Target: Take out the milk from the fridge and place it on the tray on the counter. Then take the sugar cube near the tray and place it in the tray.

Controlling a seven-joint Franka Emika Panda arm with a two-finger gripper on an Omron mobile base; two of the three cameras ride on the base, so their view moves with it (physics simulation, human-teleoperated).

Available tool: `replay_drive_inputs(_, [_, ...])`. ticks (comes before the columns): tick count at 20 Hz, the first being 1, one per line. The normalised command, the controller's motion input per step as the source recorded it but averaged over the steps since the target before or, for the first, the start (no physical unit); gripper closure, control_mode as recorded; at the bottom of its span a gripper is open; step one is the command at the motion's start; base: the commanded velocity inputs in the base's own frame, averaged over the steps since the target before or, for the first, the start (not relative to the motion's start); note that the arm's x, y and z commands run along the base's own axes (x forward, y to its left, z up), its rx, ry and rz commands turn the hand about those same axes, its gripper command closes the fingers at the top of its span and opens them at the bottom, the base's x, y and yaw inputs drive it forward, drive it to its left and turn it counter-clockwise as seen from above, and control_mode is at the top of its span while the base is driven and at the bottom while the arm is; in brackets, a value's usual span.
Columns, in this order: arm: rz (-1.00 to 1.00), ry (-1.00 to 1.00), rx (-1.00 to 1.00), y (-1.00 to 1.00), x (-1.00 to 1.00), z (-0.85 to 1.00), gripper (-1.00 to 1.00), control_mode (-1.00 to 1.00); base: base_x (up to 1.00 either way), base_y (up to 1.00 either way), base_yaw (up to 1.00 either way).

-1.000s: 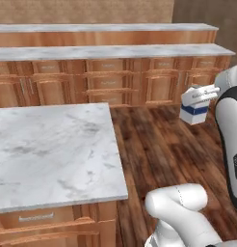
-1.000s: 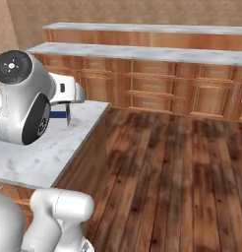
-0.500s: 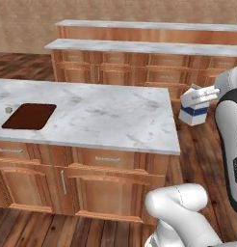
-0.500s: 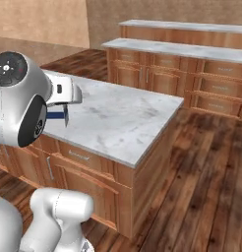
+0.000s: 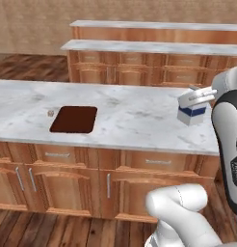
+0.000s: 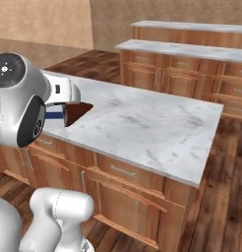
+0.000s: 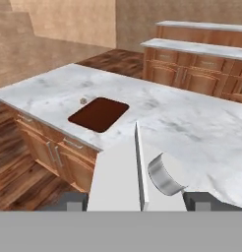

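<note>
We have the milk point(image 5: 191, 109) clamped in our gripper point(image 7: 137, 199) at right of frame; the tray point(image 5: 73, 119) sits empty, the sugar cube point(image 5: 50, 113) untouched beside it.

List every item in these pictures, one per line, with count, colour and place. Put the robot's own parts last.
counter: one, white-grey marble over brown wooden cabinets, in front of the robot.
tray: one, dark brown, flat on the counter towards its left end in the left base view.
sugar cube: one, pale tan, on the counter just left of the tray, apart from it.
milk: one, white carton with a dark blue band, held above the counter's right part.
back cabinets: two rows, brown wood with marble tops, behind the counter.
floor: dark wood planks.
tool: one, shut on the milk.
</note>
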Motion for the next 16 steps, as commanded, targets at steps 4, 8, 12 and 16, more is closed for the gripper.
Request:
replay_drive_inputs(4, [0.00, 0.00, 0.00, 0.00, 0.00, 0.00, 1.00, 1.00, 0.38, 1.00, -0.22])
replay_drive_inputs(8, [0.00, 0.00, 0.00, 0.00, 0.00, 0.00, 1.00, 1.00, 0.00, 1.00, -0.31])
replay_drive_inputs(12, [0.00, 0.00, 0.00, 0.00, 0.00, 0.00, 1.00, 1.00, 0.00, 0.95, -0.44])
replay_drive_inputs(16, [0.00, 0.00, 0.00, 0.00, 0.00, 0.00, 1.00, 1.00, -0.01, 0.31, -0.27])
